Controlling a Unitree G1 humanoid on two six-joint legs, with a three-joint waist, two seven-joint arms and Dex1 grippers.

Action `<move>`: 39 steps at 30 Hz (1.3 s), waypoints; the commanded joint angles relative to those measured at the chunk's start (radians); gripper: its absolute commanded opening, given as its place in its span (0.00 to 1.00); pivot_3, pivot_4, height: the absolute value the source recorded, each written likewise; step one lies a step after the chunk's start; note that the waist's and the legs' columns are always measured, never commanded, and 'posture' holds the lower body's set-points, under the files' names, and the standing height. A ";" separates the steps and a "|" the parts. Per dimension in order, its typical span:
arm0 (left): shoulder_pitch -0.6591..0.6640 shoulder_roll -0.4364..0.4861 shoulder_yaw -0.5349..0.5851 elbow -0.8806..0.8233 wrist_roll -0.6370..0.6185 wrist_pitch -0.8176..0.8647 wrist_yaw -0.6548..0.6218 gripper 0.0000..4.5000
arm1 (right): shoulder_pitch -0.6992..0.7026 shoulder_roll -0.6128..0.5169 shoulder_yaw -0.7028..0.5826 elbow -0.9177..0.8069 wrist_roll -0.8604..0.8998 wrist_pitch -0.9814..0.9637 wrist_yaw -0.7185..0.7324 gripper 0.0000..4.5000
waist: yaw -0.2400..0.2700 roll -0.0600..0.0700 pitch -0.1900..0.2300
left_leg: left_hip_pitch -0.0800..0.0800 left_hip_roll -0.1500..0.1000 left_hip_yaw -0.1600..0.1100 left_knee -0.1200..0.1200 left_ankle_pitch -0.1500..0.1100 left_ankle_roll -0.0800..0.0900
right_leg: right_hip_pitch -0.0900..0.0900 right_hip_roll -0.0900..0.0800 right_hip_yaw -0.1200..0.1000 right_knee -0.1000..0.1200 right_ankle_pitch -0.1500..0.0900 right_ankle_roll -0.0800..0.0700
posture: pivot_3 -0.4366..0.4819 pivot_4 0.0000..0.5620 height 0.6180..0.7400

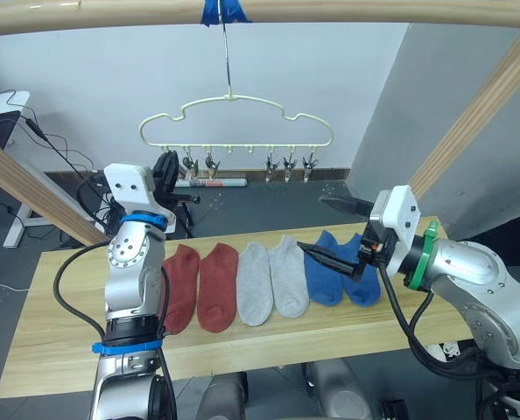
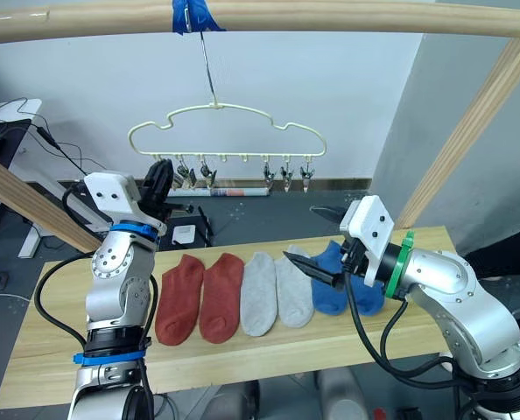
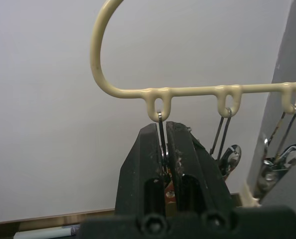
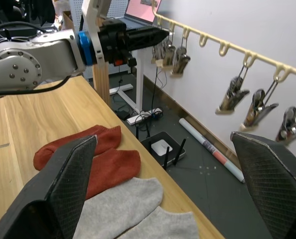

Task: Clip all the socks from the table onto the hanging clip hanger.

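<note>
Six socks lie side by side on the table (image 1: 50,324): two rust-red socks (image 1: 199,284), two light grey socks (image 1: 270,280) and two blue socks (image 1: 330,271). The cream clip hanger (image 1: 234,109) hangs above and behind them, with a row of metal clips (image 1: 286,166). My left gripper (image 1: 165,166) is raised to the hanger's left end. In the left wrist view the left gripper (image 3: 163,127) is shut on the leftmost clip, right under its loop. My right gripper (image 1: 334,232) hovers wide open high above the table, holding nothing.
A round wooden pole (image 1: 330,10) with blue tape (image 1: 221,10) carries the hanger's hook, and slanted poles (image 1: 470,114) stand at both sides. On the floor behind the table lie a rolled tube (image 1: 212,183), cables and a small black device (image 4: 160,148).
</note>
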 commanded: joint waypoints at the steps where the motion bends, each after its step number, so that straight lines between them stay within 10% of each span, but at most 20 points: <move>1: 0.005 0.021 0.006 -0.065 0.004 0.007 0.004 0.00 | 0.040 -0.006 0.020 0.044 -0.099 -0.043 -0.049 1.00 | 0.000 0.000 0.000 | 0.000 0.000 0.000 0.000 0.000 0.000 | 0.000 0.000 0.000 0.000 0.000 0.000 | 0.18 0.48 0.92; 16: 0.045 0.080 -0.004 -0.171 -0.003 0.103 -0.025 0.00 | 0.093 0.195 0.032 0.688 -0.479 -0.335 -0.377 1.00 | 0.002 0.002 0.029 | 0.001 0.000 0.002 0.000 0.000 0.000 | 0.000 0.000 0.002 0.001 0.000 0.000 | 0.26 0.56 0.92; 26: 0.043 0.116 0.005 -0.201 -0.010 0.135 -0.047 0.00 | -0.034 0.296 -0.056 1.056 -0.437 -0.390 -0.382 1.00 | 0.009 0.003 0.045 | 0.000 0.000 0.002 0.000 0.000 0.000 | -0.001 0.000 0.002 0.001 0.000 0.000 | 0.29 0.59 0.92; 39: 0.029 0.146 0.012 -0.200 -0.079 0.205 -0.125 0.00 | -0.009 0.295 -0.056 1.063 -0.444 -0.361 -0.341 0.01 | 0.027 0.003 0.045 | 0.001 0.000 0.002 0.001 0.000 0.000 | 0.000 0.000 0.002 0.002 0.001 0.001 | 0.29 0.59 0.92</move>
